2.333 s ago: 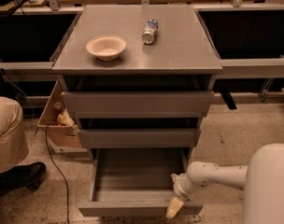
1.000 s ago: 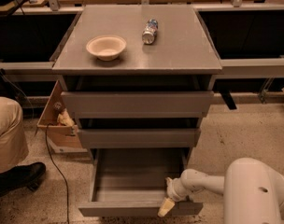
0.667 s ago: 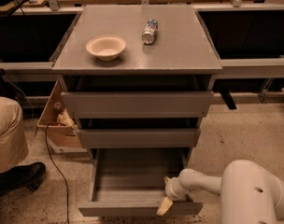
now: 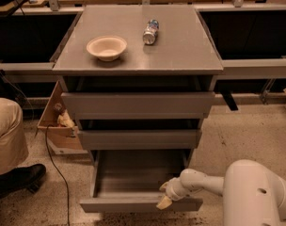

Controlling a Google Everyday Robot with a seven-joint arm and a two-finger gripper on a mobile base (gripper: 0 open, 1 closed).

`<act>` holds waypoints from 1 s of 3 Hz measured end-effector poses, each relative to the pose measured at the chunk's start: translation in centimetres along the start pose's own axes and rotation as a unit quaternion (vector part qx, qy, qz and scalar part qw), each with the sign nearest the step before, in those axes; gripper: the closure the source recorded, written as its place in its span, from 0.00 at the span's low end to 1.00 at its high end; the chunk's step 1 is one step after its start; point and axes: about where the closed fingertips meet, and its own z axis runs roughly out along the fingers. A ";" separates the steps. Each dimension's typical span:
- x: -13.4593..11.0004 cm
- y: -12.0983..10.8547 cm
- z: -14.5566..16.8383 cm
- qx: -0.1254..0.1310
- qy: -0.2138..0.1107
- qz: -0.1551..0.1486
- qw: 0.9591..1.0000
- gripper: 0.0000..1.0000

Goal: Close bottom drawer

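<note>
The bottom drawer (image 4: pixel 129 175) of the grey cabinet stands pulled out, its shallow grey box empty and its flat front panel (image 4: pixel 119 205) at the bottom of the view. My gripper (image 4: pixel 164 197) reaches in from the lower right on a white arm (image 4: pixel 204 182). It sits at the drawer's front panel, right of middle, with its pale fingertip (image 4: pixel 162 203) on the panel's top edge. The middle drawer front (image 4: pixel 139 139) and the top drawer front (image 4: pixel 138 105) above it stand slightly out.
On the cabinet top (image 4: pixel 180 46) are a beige bowl (image 4: pixel 107 47) and a lying soda can (image 4: pixel 151 31). A person's leg (image 4: pixel 6 135) and black shoe (image 4: pixel 18 179) are at the left. A cardboard box (image 4: pixel 56 121) and a cable (image 4: pixel 56 173) lie beside the cabinet.
My gripper has moved left along the bottom drawer's front edge, from the right corner toward the middle. The drawer is open slightly less than before.
</note>
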 end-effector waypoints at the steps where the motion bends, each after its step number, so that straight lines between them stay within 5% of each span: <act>1: -0.1 0.1 -0.3 0.000 0.000 0.000 1.000 0.49; 3: -3.7 -6.9 1.1 0.038 -0.002 -0.045 0.998 0.02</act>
